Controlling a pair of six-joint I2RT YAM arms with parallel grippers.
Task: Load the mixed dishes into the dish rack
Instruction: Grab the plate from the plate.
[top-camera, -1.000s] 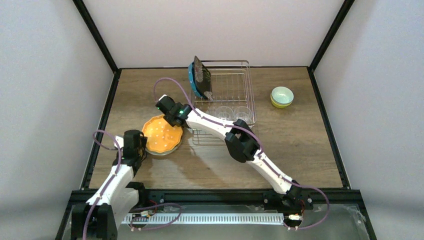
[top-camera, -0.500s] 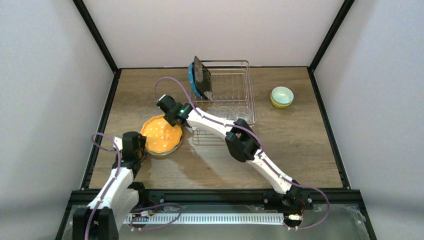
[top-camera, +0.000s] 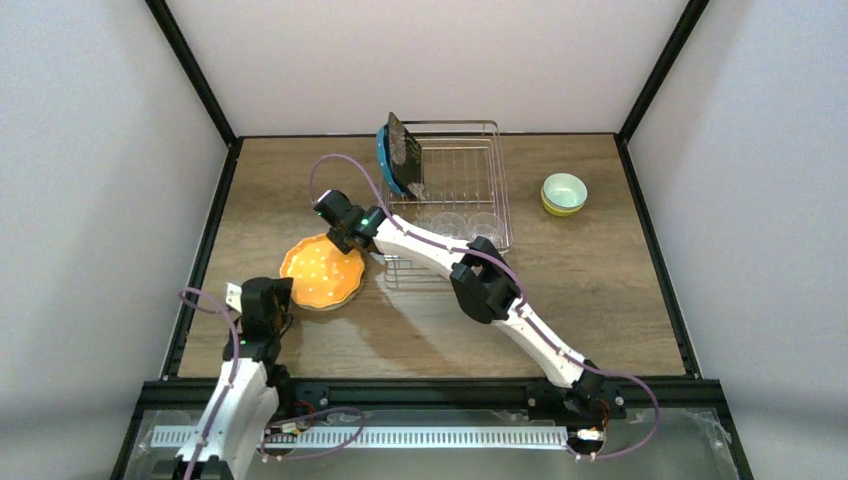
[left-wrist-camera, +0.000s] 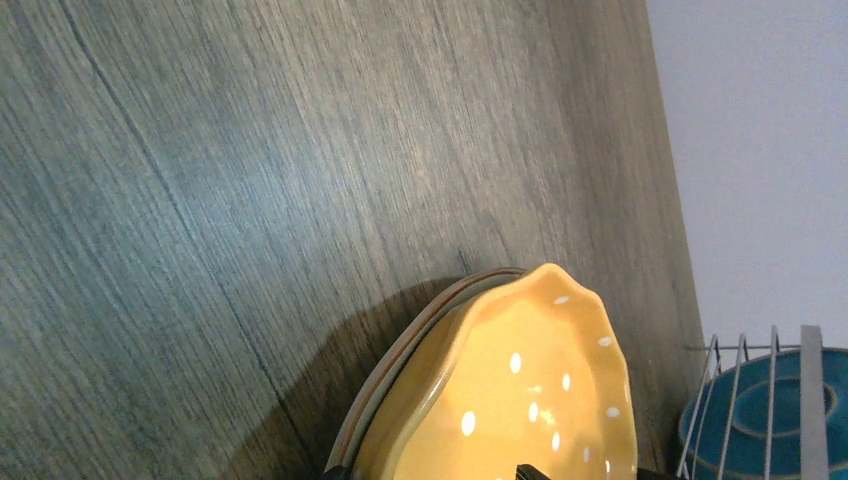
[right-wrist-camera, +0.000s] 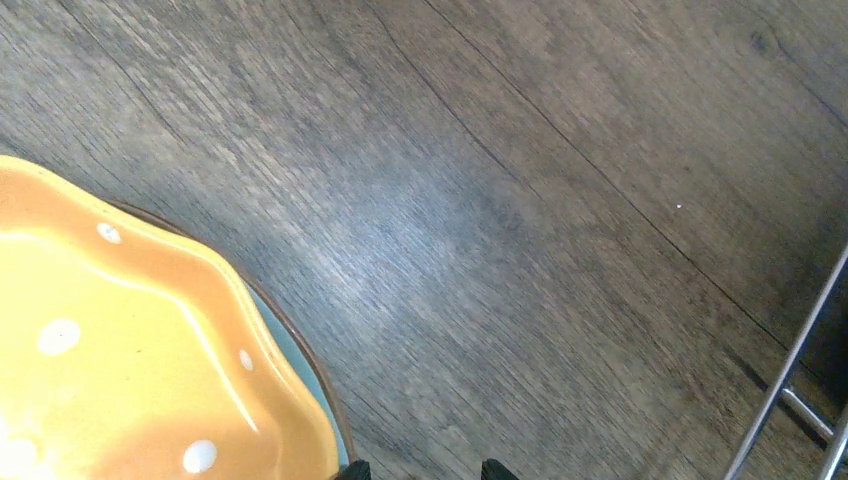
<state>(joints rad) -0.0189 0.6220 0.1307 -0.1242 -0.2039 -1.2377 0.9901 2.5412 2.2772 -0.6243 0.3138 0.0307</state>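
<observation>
An orange white-dotted plate (top-camera: 322, 272) lies on a pale green plate (left-wrist-camera: 400, 352) on the table's left side. My left gripper (top-camera: 280, 298) stands open just near-left of this stack, its tips low by the orange plate (left-wrist-camera: 510, 400) and not gripping it. My right gripper (top-camera: 348, 238) is open at the stack's far-right rim, with bare wood between its fingertips (right-wrist-camera: 355, 469). The dish rack (top-camera: 497, 190) holds a blue plate (top-camera: 383, 155) and a black square plate (top-camera: 403, 152) standing on edge, and two clear glass cups (top-camera: 440, 222).
A mint bowl nested in a yellow-green bowl (top-camera: 563, 192) sits right of the rack. A rack wire (right-wrist-camera: 795, 365) shows at the right wrist view's lower right. Black frame posts and grey walls enclose the table.
My left arm has drawn back toward the near-left corner, away from the orange plate, its jaws opening a little wider. My right gripper has stayed almost still.
</observation>
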